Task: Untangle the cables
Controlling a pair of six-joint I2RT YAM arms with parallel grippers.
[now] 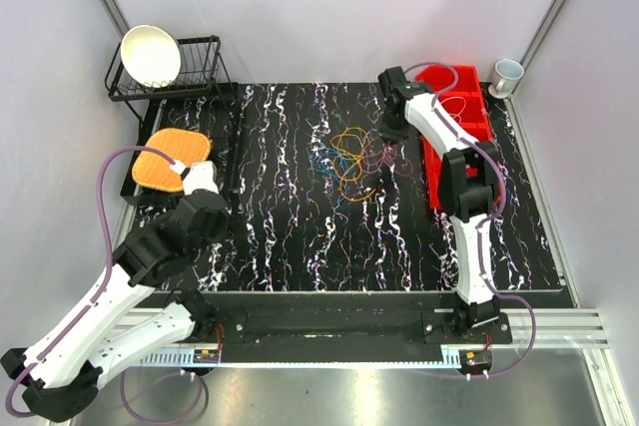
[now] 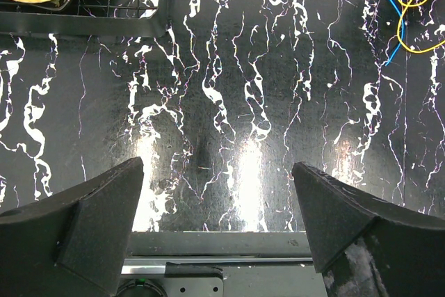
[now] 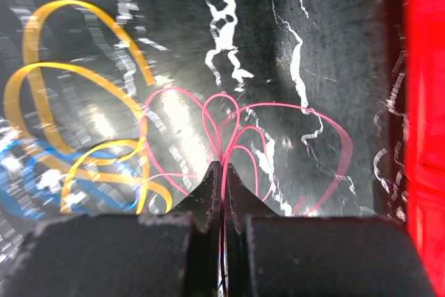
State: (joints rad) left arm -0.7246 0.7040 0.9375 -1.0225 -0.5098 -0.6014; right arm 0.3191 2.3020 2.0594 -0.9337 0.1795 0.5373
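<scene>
On black white-veined tabletop [image 1: 300, 246], tangled cables [image 1: 351, 159], red bin [image 1: 476, 122], white walls [image 1: 329, 7] around.

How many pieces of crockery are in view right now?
2: a white bowl in the dish rack, far left; a white mug at the far right corner. None looks hidden.

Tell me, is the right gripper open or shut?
Shut. In its wrist view the right gripper has its fingers together, pinching a red cable whose loops fan out ahead.
</scene>
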